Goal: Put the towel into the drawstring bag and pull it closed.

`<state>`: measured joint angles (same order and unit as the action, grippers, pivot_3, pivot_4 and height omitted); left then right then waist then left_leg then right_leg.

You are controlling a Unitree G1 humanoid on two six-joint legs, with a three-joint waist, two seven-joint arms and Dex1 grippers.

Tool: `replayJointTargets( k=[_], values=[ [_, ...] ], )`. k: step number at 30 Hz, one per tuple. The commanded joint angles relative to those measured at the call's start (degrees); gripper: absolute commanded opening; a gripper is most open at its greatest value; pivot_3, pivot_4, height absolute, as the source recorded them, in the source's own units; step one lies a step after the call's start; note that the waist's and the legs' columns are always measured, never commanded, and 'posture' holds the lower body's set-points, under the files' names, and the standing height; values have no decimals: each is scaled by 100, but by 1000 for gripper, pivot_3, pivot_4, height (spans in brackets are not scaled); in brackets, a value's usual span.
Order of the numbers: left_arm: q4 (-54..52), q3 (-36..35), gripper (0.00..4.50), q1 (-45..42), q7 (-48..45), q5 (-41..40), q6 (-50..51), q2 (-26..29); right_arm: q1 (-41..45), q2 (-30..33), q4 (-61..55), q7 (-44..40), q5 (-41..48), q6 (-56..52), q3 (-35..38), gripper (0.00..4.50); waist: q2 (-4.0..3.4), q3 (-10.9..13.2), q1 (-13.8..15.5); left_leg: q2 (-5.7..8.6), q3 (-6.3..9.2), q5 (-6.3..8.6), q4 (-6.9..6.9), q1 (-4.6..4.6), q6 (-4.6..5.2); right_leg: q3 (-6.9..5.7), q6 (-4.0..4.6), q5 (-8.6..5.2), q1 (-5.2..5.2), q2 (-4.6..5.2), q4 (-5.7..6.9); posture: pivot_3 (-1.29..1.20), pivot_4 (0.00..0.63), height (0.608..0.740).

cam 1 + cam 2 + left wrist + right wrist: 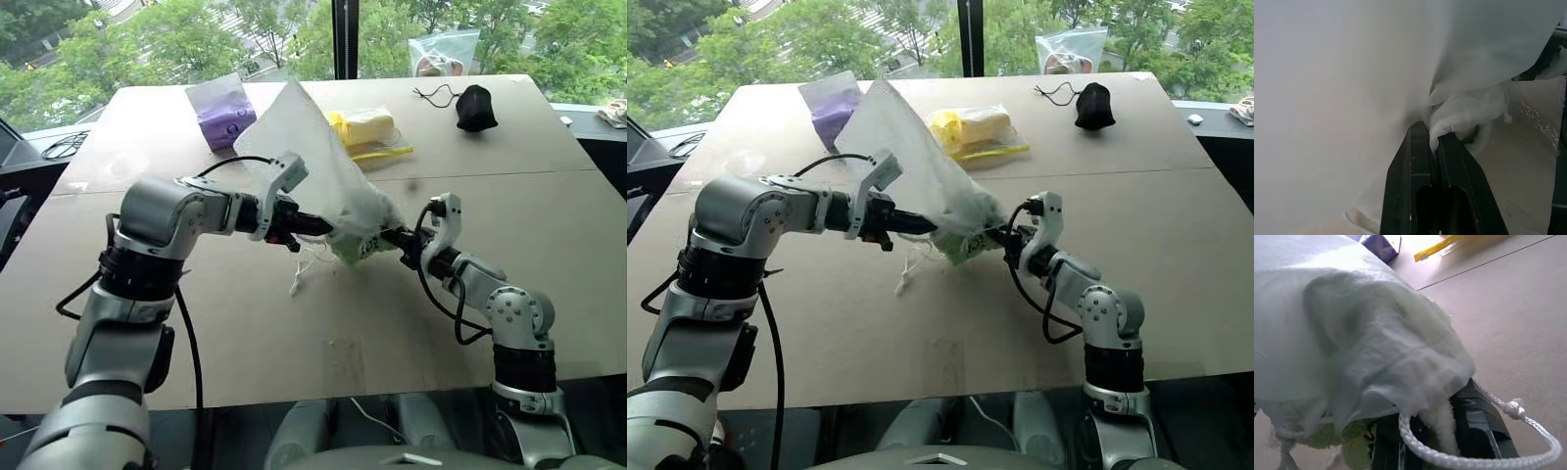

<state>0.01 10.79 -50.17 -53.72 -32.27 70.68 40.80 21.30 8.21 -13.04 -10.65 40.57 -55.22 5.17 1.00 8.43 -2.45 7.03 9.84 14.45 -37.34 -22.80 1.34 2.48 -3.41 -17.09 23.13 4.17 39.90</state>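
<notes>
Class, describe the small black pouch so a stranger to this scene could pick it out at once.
Start at the brown table and go to its far right corner by the window. The black pouch lies there, a thin cord trailing beside it; it is the only dark item among pale bags.

Drawstring bag (911,166) over green towel (962,247); between two grippers' fingers

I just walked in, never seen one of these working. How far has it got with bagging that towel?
Mostly in: the pale green towel sits under the white drawstring bag, but a bit pokes out at the mouth. In hand: the left gripper is shut on the bag's fabric, and the right gripper is at the mouth beside the knotted cord. Left: tuck in the rest and pull the cord.
</notes>
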Motion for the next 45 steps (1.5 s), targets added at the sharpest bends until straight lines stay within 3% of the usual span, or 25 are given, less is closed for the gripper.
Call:
replayJointTargets(
  k=[1, 4, 10, 17, 22, 26, 28, 31, 35, 38, 41, 45],
  values=[
    [131, -140, 0, -309, -97, 162, -502, 54, 67, 425, -264, 29, -453, -78, -338, 7, -1, 1, 2, 1, 0, 0, 0, 0, 0, -2, 0, 0, 0, 0, 0, 0, 150, 740],
    [-101, -11, 0, -244, -238, 339, -1055, 81, 151, 746, -259, -4, -812, -158, -739, 7, -2, 2, -24, 0, -3, 0, 2, -2, 0, 1, 0, 0, 4, 0, 2, 0, 150, 740],
    [-527, -133, 0, -20, -179, 97, -859, -53, 390, 6, -135, 290, -316, -627, -200, 7, -2, 1, -36, -2, -5, 0, 5, -9, 0, 11, 0, 0, 12, 0, 4, 0, 150, 740],
    [-1037, 350, 0, 405, -349, 515, -1368, 354, 843, -1364, -15, 1335, 1224, -1272, 1454, 7, -7, 3, -52, -2, -4, 0, 5, -9, 0, 11, 1, 0, 13, 0, 5, 0, 150, 740],
    [-1116, 582, 0, 722, -377, 1023, -2151, 499, 965, -1668, 141, 1965, 1883, -1398, 1988, 7, -10, 4, -62, -1, -5, 0, 6, -9, 0, 10, 1, 1, 12, 1, 4, 0, 150, 740],
    [-1079, 147, 0, 590, -341, 550, -1666, 169, 934, -1790, 141, 2679, 2639, -1427, 2314, 7, -11, 5, -64, -1, -4, 0, 6, -10, 0, 9, 1, 1, 12, 2, 4, 0, 150, 740],
    [-1032, -222, 0, 377, -288, 117, -1179, -81, 824, -1710, 81, 3152, 3149, -1429, 2441, 7, -11, 5, -76, -1, -4, 0, 5, -10, 0, 9, 1, 1, 12, 2, 4, 0, 150, 740],
    [-929, -554, 0, 75, -192, -379, -385, -314, 601, -1521, -80, 4547, 4456, -1041, 2650, 7, -11, 5, -110, -1, -3, 0, 5, -10, 0, 8, 1, 0, 12, 1, 5, 0, 150, 740],
    [-985, -709, 0, 11, 14, -845, 519, -558, -41, -758, -783, 6089, 6223, -510, 1957, 7, -26, 6, -162, -1, -9, 0, 10, -9, 0, 14, 0, 0, 13, 3, 3, 0, 150, 740],
    [-993, -736, 0, 175, 428, -858, 744, -841, -561, -50, -1212, 6696, 6988, -40, 1292, 7, -26, 6, -180, -1, -11, 0, 11, -9, 1, 16, 0, 0, 14, 4, 2, 0, 150, 740],
    [-996, -437, 0, 445, 695, -521, 347, -897, -887, 407, -1311, 6692, 7058, 310, 918, 7, -28, 5, -206, -6, -18, -1, 10, 1, 1, 24, 0, 0, 13, -4, 14, 0, 150, 740],
    [-955, -157, 0, 633, 775, -239, -172, -942, -980, 734, -1320, 6242, 6671, 522, 493, 1705, -27, 6, -156, -7, -28, -1, 5, 4, 2, 28, 0, 0, 11, -8, 17, 0, 150, 740]
  ],
)
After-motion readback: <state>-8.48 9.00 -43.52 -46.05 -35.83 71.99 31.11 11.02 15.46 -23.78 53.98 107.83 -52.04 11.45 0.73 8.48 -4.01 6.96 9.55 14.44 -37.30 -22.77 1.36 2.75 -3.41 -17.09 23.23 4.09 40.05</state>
